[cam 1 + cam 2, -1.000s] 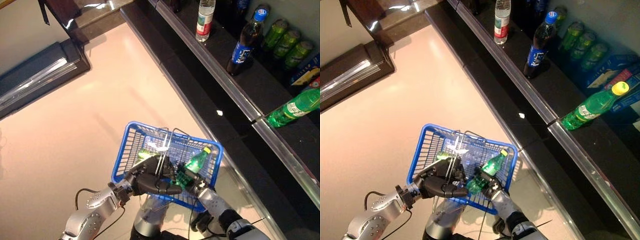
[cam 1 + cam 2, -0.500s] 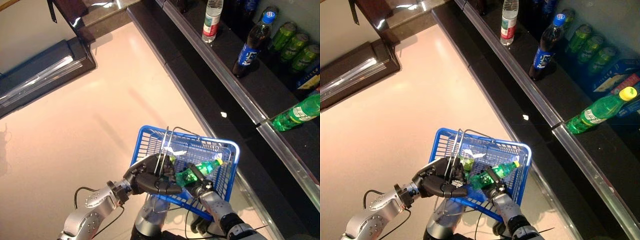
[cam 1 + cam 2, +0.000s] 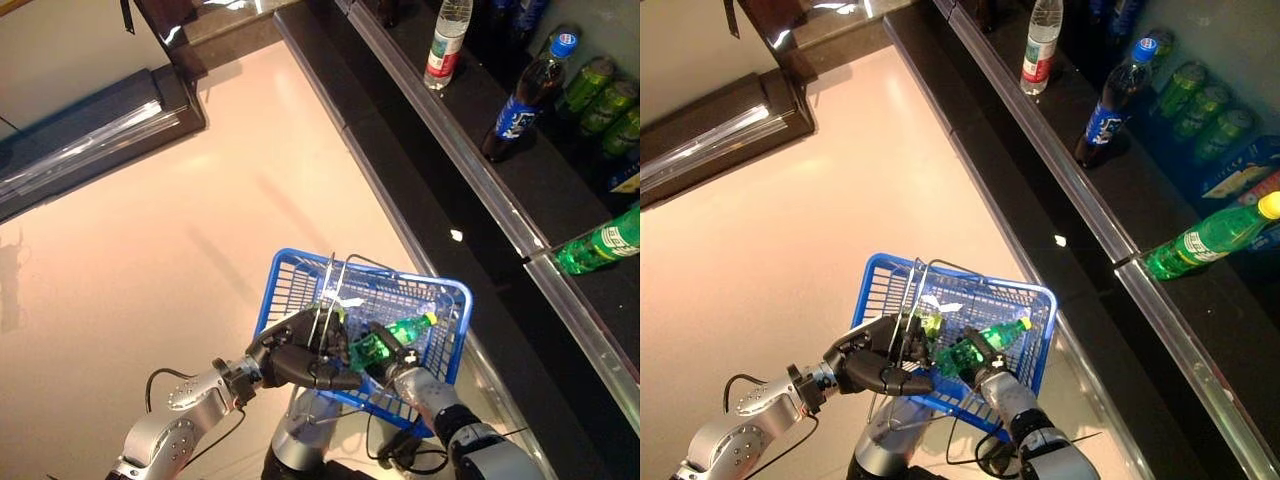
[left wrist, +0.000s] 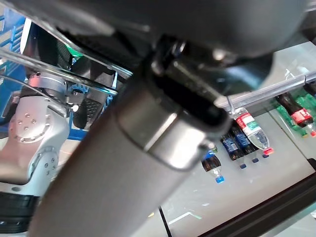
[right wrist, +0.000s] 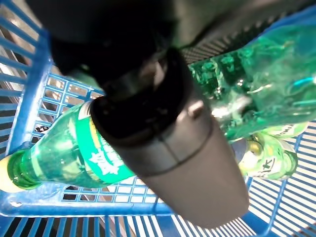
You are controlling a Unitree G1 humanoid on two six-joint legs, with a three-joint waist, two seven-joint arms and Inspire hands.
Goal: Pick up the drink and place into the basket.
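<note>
The blue basket [image 3: 285, 283] is raised in front of me. My left hand [image 3: 295, 362] is shut on its thin wire handles [image 3: 330, 290]. My right hand [image 3: 392, 362] reaches into the basket from the near side and is shut on the lower end of a green bottle [image 3: 402, 331] with a yellow cap. The bottle lies slanted inside the basket, cap toward the far right corner. The right wrist view shows my thumb [image 5: 173, 148] over the basket's mesh, with a green bottle [image 5: 59, 153] and other green drinks [image 5: 266, 158] inside.
A dark shelf with a metal rail [image 3: 450, 130] runs along the right. On it stand a clear bottle [image 3: 444, 45], a dark bottle with a blue cap [image 3: 522, 100] and green cans [image 3: 600, 90]; a green bottle [image 3: 600, 245] stands there. A dark cabinet [image 3: 90, 130] is at the far left.
The camera has shifted. My right hand still holds the green bottle slanted in the blue basket. My left hand keeps hold of the handles.
</note>
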